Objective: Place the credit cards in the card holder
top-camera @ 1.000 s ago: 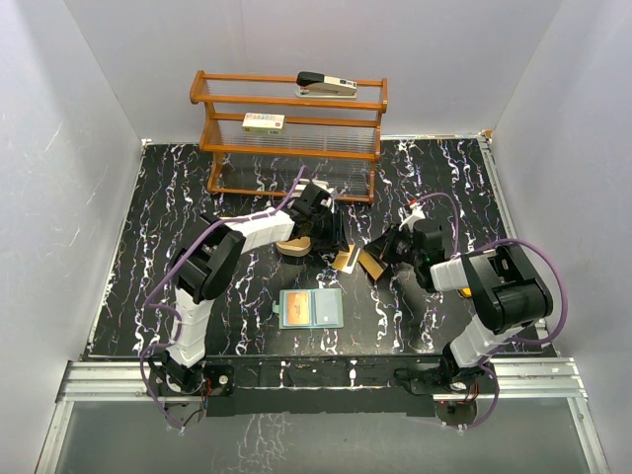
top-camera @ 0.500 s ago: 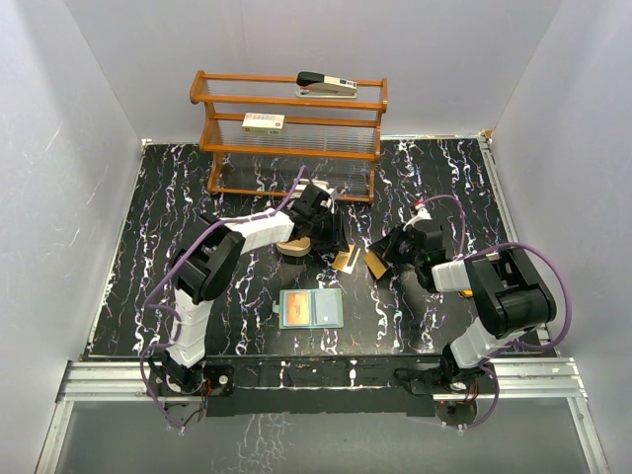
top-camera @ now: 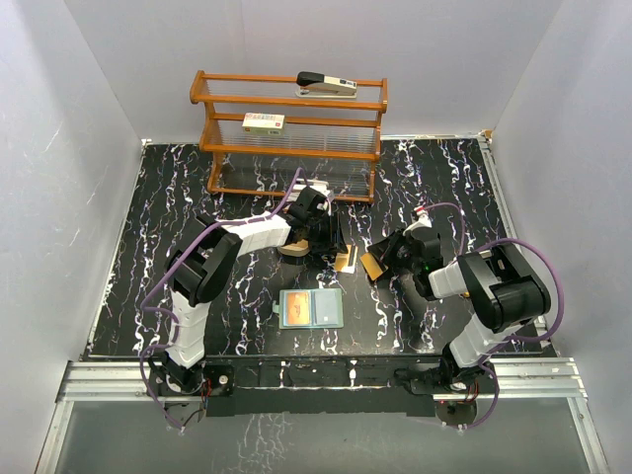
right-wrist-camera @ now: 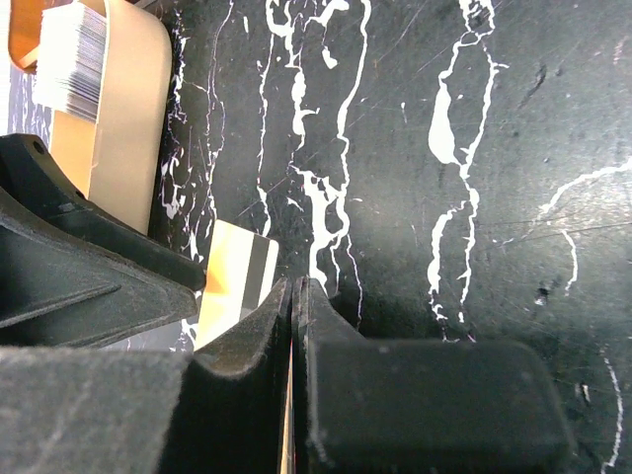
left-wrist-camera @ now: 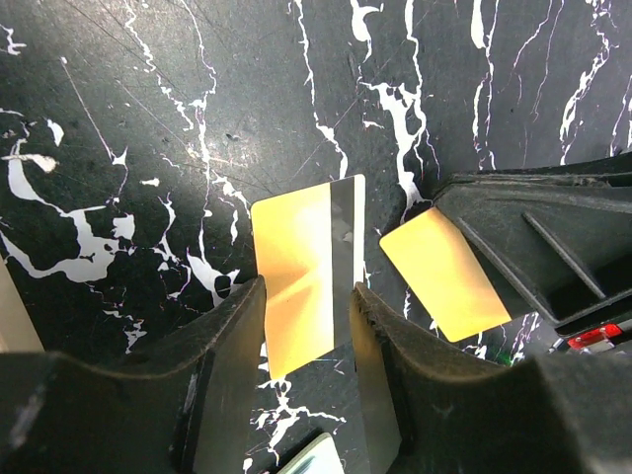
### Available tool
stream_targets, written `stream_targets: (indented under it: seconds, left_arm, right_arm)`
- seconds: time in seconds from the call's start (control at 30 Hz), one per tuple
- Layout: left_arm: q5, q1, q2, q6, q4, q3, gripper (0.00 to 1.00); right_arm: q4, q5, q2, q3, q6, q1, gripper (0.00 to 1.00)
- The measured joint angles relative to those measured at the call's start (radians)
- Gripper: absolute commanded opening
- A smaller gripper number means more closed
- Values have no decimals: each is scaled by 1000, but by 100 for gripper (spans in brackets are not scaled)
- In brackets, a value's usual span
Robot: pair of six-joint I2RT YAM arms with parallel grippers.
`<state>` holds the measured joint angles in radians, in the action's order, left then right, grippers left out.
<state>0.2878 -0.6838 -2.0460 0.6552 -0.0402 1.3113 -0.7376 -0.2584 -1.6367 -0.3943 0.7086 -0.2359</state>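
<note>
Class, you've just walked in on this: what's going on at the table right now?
Two robot arms are handling cards over a black marbled table. The right gripper is shut on the edge of a plain gold card. The left gripper has its fingers on either side of a striped gold card, but a firm grip cannot be confirmed. The card holder lies open nearer the arm bases, apart from both grippers.

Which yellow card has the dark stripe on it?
The striped card between the left gripper's fingers: a dark band runs along it. The plain card, pinched in the right gripper, is all yellow.
</note>
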Motion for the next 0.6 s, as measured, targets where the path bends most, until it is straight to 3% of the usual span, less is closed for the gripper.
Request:
stream_targets:
  seconds: [0.6]
  left_arm:
    - [1, 0, 8, 9, 21, -18, 41]
  right_arm:
    - [-152, 10, -79, -4, 86, -35, 0]
